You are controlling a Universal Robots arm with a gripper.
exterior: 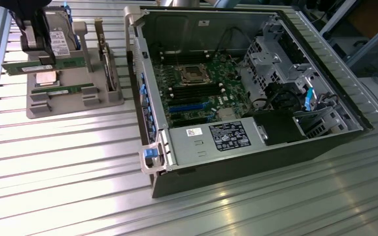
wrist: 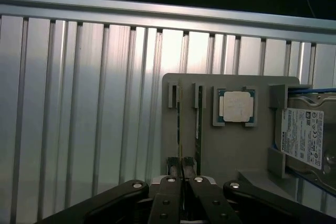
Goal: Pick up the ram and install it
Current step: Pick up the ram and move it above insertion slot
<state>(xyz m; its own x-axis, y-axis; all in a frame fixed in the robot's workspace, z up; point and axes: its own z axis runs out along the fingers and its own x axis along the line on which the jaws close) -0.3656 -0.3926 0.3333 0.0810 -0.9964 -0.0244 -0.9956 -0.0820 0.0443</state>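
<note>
Exterior view first: the hand (exterior: 43,59) is pinched narrow on the ram (exterior: 21,68), gripping it around mid-length. The stick lies level right over the grey holder (exterior: 104,101) on the desk (exterior: 57,162). Can't tell if it's fully clear of its slot.

My take on doing this lift well: go straight up, keep the stick level and don't twist, because the slot posts look snug at both ends.

The holder also carries a CPU chip (exterior: 47,77) and the second ram stick (exterior: 64,89) just beside the held one. A hard drive (exterior: 61,39) stands right by the hand, with an expansion card (exterior: 104,54) on edge near it. Well apart from the hand sits the open computer case (exterior: 241,167), with the motherboard (exterior: 196,98) and power supply (exterior: 222,137) inside.

Wrist view: the hand (wrist: 181,170) is clamped on the ram (wrist: 179,124), which shows edge-on. The second ram stick (wrist: 198,124) runs parallel just beside it. The CPU chip (wrist: 235,106) is in its pocket past that, and the hard drive (wrist: 307,140) is furthest out.
</note>
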